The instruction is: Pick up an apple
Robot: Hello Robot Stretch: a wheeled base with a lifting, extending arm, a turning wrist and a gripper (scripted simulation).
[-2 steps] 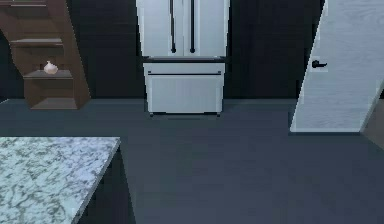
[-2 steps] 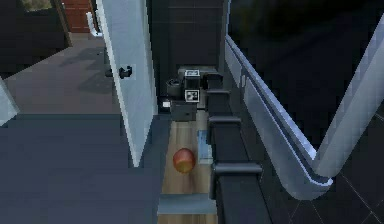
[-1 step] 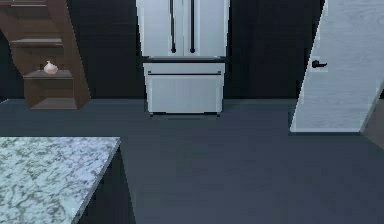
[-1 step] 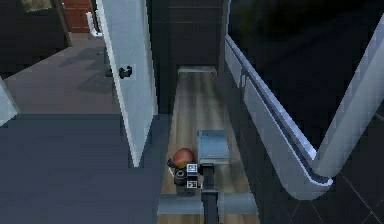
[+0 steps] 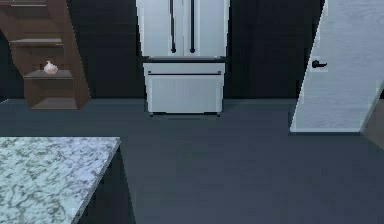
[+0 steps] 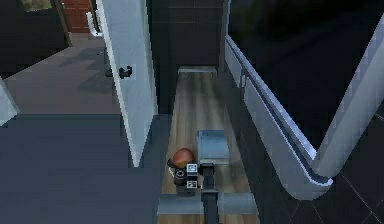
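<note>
Okay so, tool: my tool (image 6: 176,165) sits low in the arm side view, around 6 o'clock, at the end of the dark arm (image 6: 210,205) with its two white marker squares (image 6: 186,177). I can't read its grip state from this. I also can't tell whether it's got hold of anything, since something lies right at its far end.
apple: the reddish round thing, which looks like the apple (image 6: 181,155), is right at the tool's tip, by the 9 o'clock edge of the wooden worktop. Touching or not, can't say.
wooden worktop: the wooden worktop (image 6: 195,100) is long and narrow, running from 6 o'clock up toward 12.
grey box: a pale flat squarish grey box (image 6: 212,145) lies on that worktop just beside the apple, at its 2 o'clock.
white door: a white door (image 6: 125,40) with a dark knob (image 6: 125,72) stands at the apple's 11 o'clock.
rail: a curved pale rail (image 6: 262,112) sweeps along the worktop's 3 o'clock side.
fridge: in the forward view a fridge (image 5: 182,50) stands at 12 o'clock.
shelf: a brown shelf unit (image 5: 45,88) is at 10 o'clock, with a small pale bulb-shaped thing (image 5: 50,68) on it.
pale door: a pale door (image 5: 340,90) at 2 o'clock has a dark handle (image 5: 318,64).
marble worktop: a marble worktop (image 5: 50,175) fills the corner at 7 o'clock.
</note>
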